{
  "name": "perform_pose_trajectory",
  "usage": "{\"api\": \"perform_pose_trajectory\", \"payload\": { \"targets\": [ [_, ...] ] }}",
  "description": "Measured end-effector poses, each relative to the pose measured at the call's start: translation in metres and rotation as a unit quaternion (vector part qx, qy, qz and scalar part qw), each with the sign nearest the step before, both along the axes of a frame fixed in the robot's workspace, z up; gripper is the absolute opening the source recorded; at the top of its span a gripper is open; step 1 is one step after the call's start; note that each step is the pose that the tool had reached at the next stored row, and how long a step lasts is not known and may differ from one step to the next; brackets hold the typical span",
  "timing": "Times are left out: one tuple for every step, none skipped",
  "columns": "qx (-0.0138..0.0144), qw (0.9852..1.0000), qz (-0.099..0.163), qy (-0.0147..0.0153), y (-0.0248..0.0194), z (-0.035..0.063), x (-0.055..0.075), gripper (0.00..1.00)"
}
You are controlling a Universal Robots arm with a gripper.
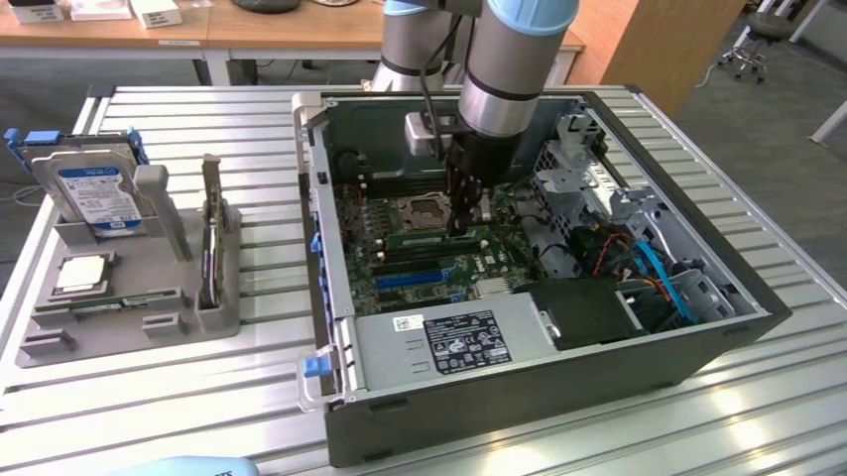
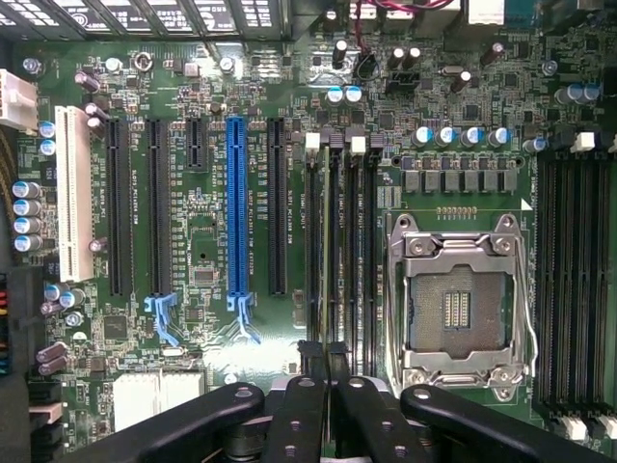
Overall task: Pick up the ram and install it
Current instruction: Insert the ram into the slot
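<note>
ram [image 1: 421, 238] | exterior: beside socket [image 1: 417, 210] | wrist: jaws closed over memory slots [image 2: 335, 241]

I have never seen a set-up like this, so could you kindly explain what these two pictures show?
The grey and blue column is a robot arm, ending in a pincer. One picture comes from a camera standing off the arm. The other comes from a camera on its wrist, looking past the black fingers at the motherboard.

On the slatted metal table lies an open computer case. To the exterior view's left is a grey holder with a hard drive and a square processor chip.

The pincer is shut, down inside the case at the memory slots beside the processor socket. A green ram stick stands right by its tips; I cannot tell whether it is gripped.
</note>
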State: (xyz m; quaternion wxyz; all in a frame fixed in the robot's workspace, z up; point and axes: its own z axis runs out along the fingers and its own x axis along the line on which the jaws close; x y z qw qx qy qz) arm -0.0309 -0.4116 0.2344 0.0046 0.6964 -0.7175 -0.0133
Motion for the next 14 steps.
{"api": "perform_pose_trajectory", "payload": {
  "targets": [
    [0.0000, 1.0000, 0.000, 0.0000, 0.0000, -0.0003, 0.0000, 0.12],
    [0.0000, 1.0000, 0.000, 0.0000, 0.0000, -0.0007, 0.0000, 0.12],
    [0.0000, 1.0000, 0.000, 0.0000, 0.0000, -0.0009, 0.0000, 0.12],
    [-0.0001, 1.0000, 0.000, 0.0000, 0.0000, -0.0009, -0.0001, 0.12],
    [-0.0001, 1.0000, 0.000, 0.0001, 0.0000, -0.0009, 0.0000, 0.12],
    [0.0000, 1.0000, 0.000, 0.0000, 0.0000, -0.0010, -0.0001, 0.12],
    [0.0001, 1.0000, 0.000, 0.0000, -0.0003, -0.0011, -0.0001, 0.12],
    [0.0001, 1.0000, 0.000, 0.0000, -0.0007, -0.0011, -0.0001, 0.12],
    [0.0001, 1.0000, 0.000, 0.0000, -0.0011, -0.0011, -0.0001, 0.12],
    [0.0000, 1.0000, 0.000, 0.0000, -0.0014, -0.0010, 0.0000, 0.12],
    [0.0001, 1.0000, 0.000, 0.0000, -0.0016, -0.0011, -0.0001, 0.12],
    [0.0001, 1.0000, 0.000, 0.0000, -0.0017, -0.0011, -0.0001, 0.12],
    [0.0000, 1.0000, 0.000, 0.0000, -0.0020, -0.0011, 0.0000, 0.12],
    [0.0000, 1.0000, 0.000, 0.0000, -0.0023, -0.0010, -0.0001, 0.12]
  ]
}}
